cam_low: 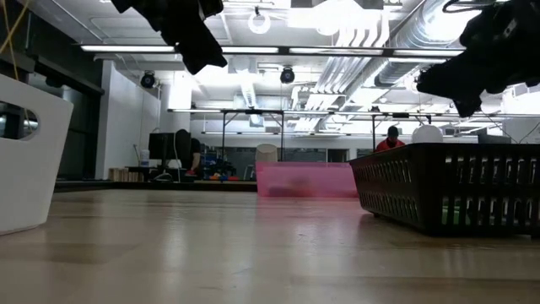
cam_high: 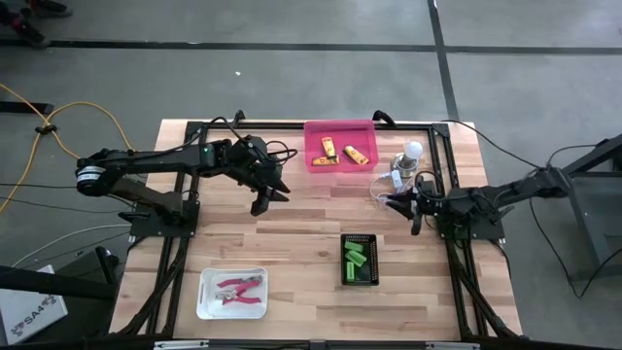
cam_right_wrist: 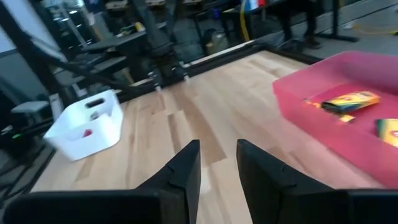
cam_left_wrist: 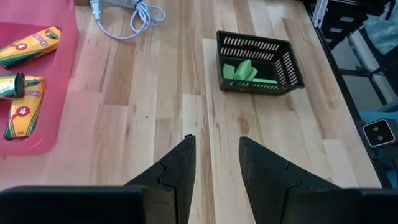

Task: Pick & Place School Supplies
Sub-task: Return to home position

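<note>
Open workshop hall, grey floor [cam_high: 292, 78] with dark lines, a yellow cable [cam_high: 60, 124] off my left side. Low view: ceiling strip lights, and a person in red [cam_low: 391, 139] far back.

Light wood table [cam_high: 292, 243] in a black frame. My left gripper [cam_high: 269, 197] hangs above bare boards, fingers [cam_left_wrist: 177, 168] a small gap apart, empty, touching nothing. My right gripper [cam_high: 417, 216] is also off the wood, same narrow gap, empty.

Pink tray [cam_high: 313, 160] sits at the far edge between my grippers, closer to the left one. White bin [cam_high: 206, 292] is well apart from my left gripper, at the near edge. Black basket [cam_high: 343, 261] is near my right gripper, on the near side. White bulb with coiled cable [cam_high: 413, 149] is just beside my right gripper.

Three yellow-orange crayon packs [cam_high: 328, 149] lie in the pink tray. The left wrist view shows a "4" on two of them; the wordmark is too small to read. Green erasers [cam_high: 355, 261] lie in the basket, pink-handled tools [cam_high: 238, 290] in the white bin.
</note>
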`<state>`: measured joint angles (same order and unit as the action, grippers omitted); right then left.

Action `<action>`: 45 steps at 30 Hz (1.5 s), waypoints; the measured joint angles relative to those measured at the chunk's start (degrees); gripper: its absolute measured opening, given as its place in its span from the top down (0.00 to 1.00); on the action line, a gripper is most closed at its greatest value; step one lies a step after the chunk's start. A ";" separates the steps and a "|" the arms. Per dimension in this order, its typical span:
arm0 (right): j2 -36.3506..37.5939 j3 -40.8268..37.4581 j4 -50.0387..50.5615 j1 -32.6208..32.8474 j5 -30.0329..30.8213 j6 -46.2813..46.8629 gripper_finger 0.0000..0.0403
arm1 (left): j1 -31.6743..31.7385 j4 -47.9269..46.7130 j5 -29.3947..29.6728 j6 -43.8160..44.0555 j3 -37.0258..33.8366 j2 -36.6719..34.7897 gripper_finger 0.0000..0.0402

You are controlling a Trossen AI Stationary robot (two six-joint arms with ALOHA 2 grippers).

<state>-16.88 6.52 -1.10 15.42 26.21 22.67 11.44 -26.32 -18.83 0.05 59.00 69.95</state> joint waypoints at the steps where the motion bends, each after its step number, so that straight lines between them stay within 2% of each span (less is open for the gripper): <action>1: 0.00 0.00 0.00 -0.95 -1.92 -0.37 0.77 | 0.00 0.01 0.00 0.00 0.00 0.00 0.70; 5: 0.00 -0.01 -0.33 -4.08 -7.27 -0.73 0.77 | 0.00 -0.01 0.00 -0.02 0.00 0.02 0.70; 12: -0.02 -5.91 -12.19 -9.48 -14.49 -2.31 0.77 | 0.00 0.01 0.00 -0.04 0.00 0.04 0.70; 16: -0.13 -5.99 -10.34 -12.56 -15.19 -1.81 0.77 | 0.00 0.04 0.00 -0.04 0.00 0.04 0.70; 20: -0.09 -5.99 -8.24 -16.05 -19.20 -2.35 0.77 | -0.60 0.04 0.13 -0.14 0.00 0.05 0.70; 24: -0.09 -6.01 -1.51 -18.98 -21.76 0.27 0.77 | -1.75 0.19 0.13 -0.63 0.00 0.07 0.70; 29: -0.79 -6.03 0.07 -21.36 -26.55 1.49 0.77 | -2.47 0.32 0.55 -0.36 0.02 0.05 0.70; 45: -3.17 -6.08 0.28 -21.97 -27.62 1.29 0.77 | -2.58 1.22 0.94 0.84 0.02 0.07 0.70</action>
<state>-20.05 0.45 -0.82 -6.55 -1.41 23.97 8.86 -25.10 -17.89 0.89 59.02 70.02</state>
